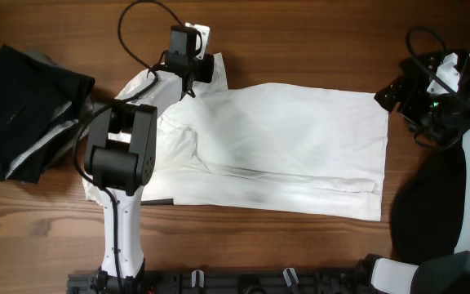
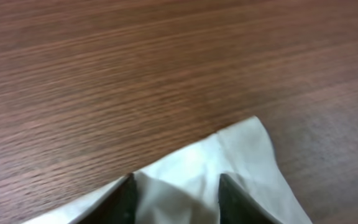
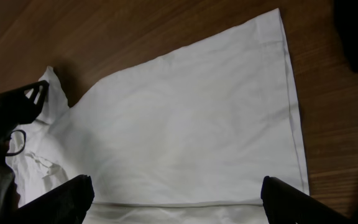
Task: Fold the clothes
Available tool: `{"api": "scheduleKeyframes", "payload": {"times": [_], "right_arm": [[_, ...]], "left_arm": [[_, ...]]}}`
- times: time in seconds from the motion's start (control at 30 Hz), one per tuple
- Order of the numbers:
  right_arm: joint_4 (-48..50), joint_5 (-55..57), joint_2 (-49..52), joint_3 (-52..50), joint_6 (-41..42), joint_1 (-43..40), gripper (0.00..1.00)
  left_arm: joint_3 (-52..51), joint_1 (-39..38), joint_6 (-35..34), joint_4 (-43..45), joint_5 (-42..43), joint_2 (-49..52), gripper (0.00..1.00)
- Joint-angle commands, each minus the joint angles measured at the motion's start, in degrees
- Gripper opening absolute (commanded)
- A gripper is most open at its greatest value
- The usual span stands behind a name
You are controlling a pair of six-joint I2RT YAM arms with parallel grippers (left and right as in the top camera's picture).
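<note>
White T-shirt (image 1: pixel 300 139) lies flat mid-worktop, long axis left to right. The left claw (image 2: pixel 176 193) sits on its upper-left corner with cloth between part-spread fingers, can't tell if it's actually pinching. The right claw (image 3: pixel 179 202) is wide and empty just off the shirt's right edge. The dark clothes pile (image 1: pixel 23 110) far left and a black garment (image 1: pixel 427 216) lower right aren't blocking anything imo.

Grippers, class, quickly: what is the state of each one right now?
Left gripper: fingers astride the white T-shirt corner; grip cannot be told.
Right gripper: open, holding nothing.
</note>
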Motion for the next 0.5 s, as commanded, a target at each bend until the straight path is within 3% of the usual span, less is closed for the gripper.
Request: {"api": "scheduleKeyframes", "payload": {"times": [0.0,0.2,0.4,0.47], "right_arm": [[-0.07,1.01,0.66,0.57,-1.07,0.26,0.91],[0.00,1.05,0.66,0.57,-1.09,0.24,0.91],[0.17,1.05,0.66,0.57,-1.11,0.24,0.91],[0.24,1.05,0.66,0.57,-1.09,0.26,0.91]], "left_arm": [[-0.81,-0.11,0.17,-2.89,-5.86,3.37,0.18],[-0.79,0.70,-2.08,-5.05,-8.66,1.62,0.04],[-0.79,0.72,-1.90,-5.29,-7.93,-4.61,0.04],[-0.79,0.37,-1.51,-4.57,-5.68,-5.40,0.11]]}}
